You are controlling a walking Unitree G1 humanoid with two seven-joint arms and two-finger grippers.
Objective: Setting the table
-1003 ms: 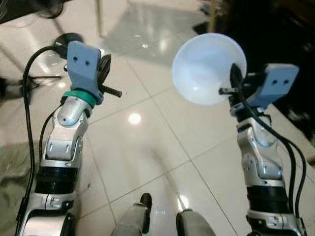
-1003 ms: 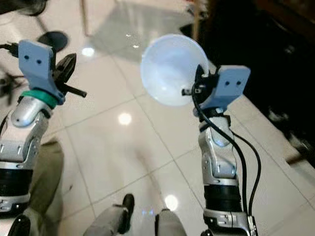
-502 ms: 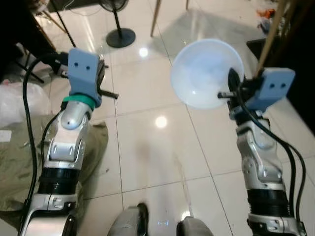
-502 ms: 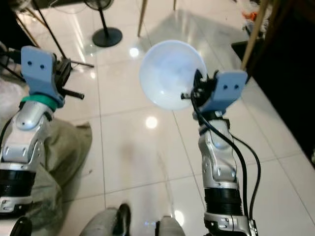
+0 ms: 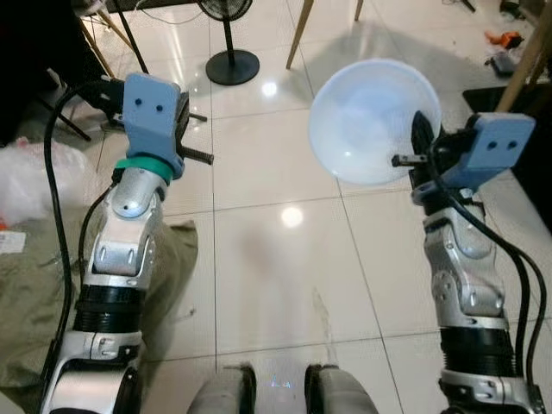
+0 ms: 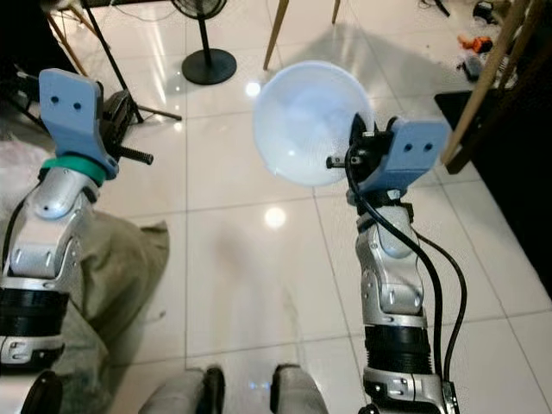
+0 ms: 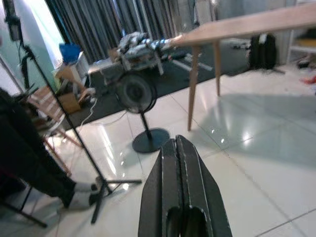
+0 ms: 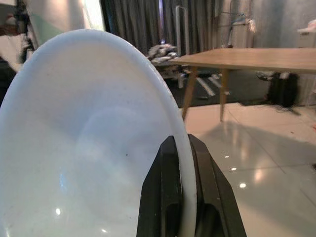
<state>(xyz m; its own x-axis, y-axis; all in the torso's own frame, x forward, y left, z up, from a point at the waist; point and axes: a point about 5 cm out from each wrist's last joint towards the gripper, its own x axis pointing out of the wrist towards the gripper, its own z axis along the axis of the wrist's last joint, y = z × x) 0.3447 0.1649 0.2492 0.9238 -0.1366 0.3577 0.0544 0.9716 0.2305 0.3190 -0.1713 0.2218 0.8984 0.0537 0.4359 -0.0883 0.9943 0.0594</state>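
In the left eye view, a pale translucent bowl (image 5: pixel 375 119) is seen in the upper right of the frame, held tilted with its hollow towards the camera and its rim pinched by the right gripper (image 5: pixel 420 155) at the bowl's right edge; the left gripper (image 5: pixel 183 121) is raised at the upper left above a glossy tiled floor (image 5: pixel 285 259), with a fan stand (image 5: pixel 232 62) at top centre and a crumpled cloth (image 5: pixel 26 285) at the lower left. In the right eye view, the same scene is given, and a wooden table leg (image 6: pixel 483 86) is shown at the upper right. In the left wrist view, the two black fingers (image 7: pixel 170 197) are seen pressed flat together with nothing between them, and a wooden table (image 7: pixel 237 29) is seen across the upper right. In the right wrist view, the bowl's rim is seen clamped between the fingers, the bowl spreading over the left of the frame and the table lying at the upper right. The carrying step appears to be in hand; the bowl would best be kept steady and the pinch firm, since only the thin rim is held, and it should be levelled before being set on the table.
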